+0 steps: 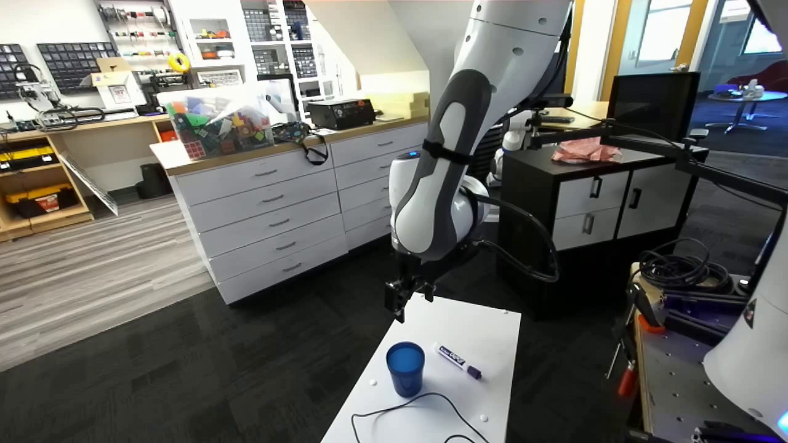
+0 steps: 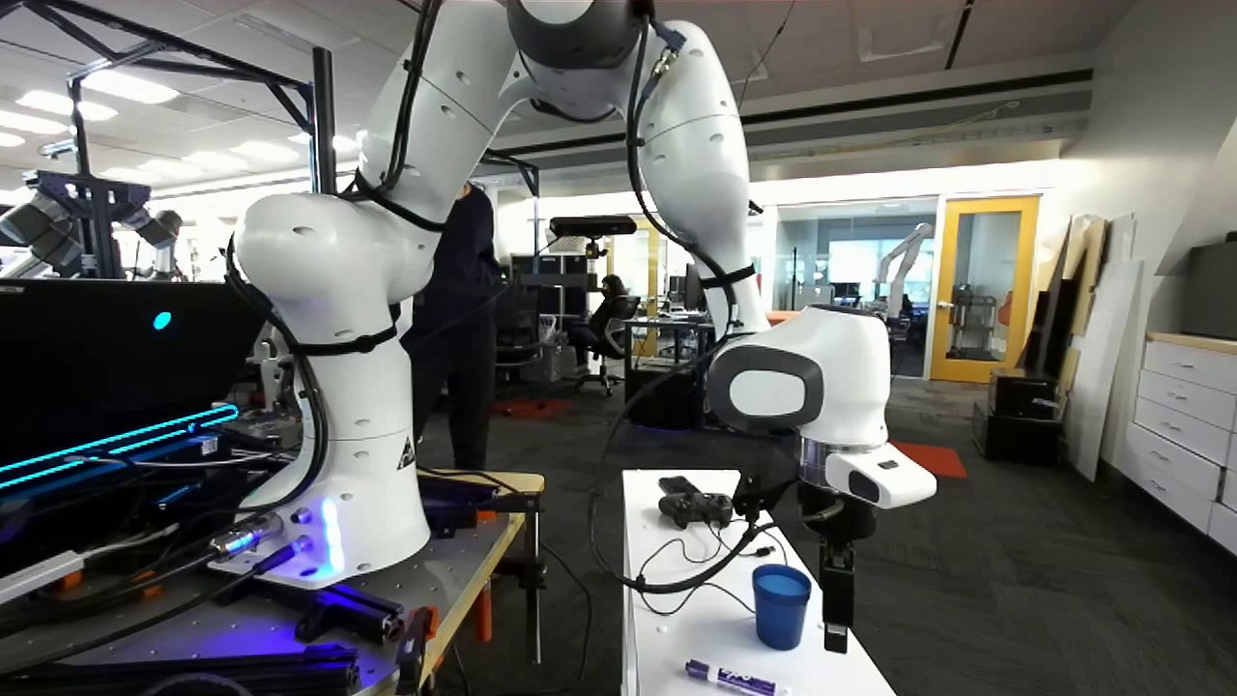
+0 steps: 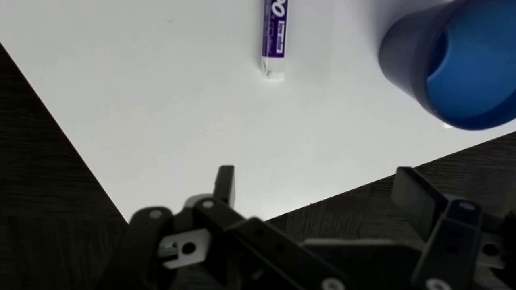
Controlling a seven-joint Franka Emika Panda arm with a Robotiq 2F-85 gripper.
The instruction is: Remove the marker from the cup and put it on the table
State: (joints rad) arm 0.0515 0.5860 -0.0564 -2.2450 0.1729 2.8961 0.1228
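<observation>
- Cable (image 1: pixel 432 394): thin and black, curving across the near part of the white table (image 1: pixel 477 326), between 5 and 7 o'clock of the cup (image 1: pixel 406 369) as I face it in an exterior view.
- Arm base (image 1: pixel 748 369): white, well off toward 3 o'clock; the lettering on its dark label (image 1: pixel 749 312) is too small to read.
- Cup: blue, standing upright on the tabletop; centre of the dial for hours given from where I stand.
- Marker (image 1: pixel 458 360): lying on the table at 3 o'clock, just beside the cup and apart from it; purple cap toward 4, white end toward 10. Large lettering on the barrel reads EXPO; in the wrist view, "low odor" is legible within a white outline.
- Gripper (image 3: pixel 314 181): black, toward 12 o'clock, near the table's far edge; fingers (image 3: pixel 411 197) released, spread well apart. On the wrist view's own dial, centred between the fingertips, the marker lies between 11 and 12 o'clock, the cup at 2.
- Arm (image 1: pixel 443 160): white and grey, extending downward from 12 o'clock.
- Drawer cabinet (image 1: pixel 265 197): beyond the arm toward 11 o'clock; a black instrument (image 1: pixel 341 114) on it carries a small orange mark.
</observation>
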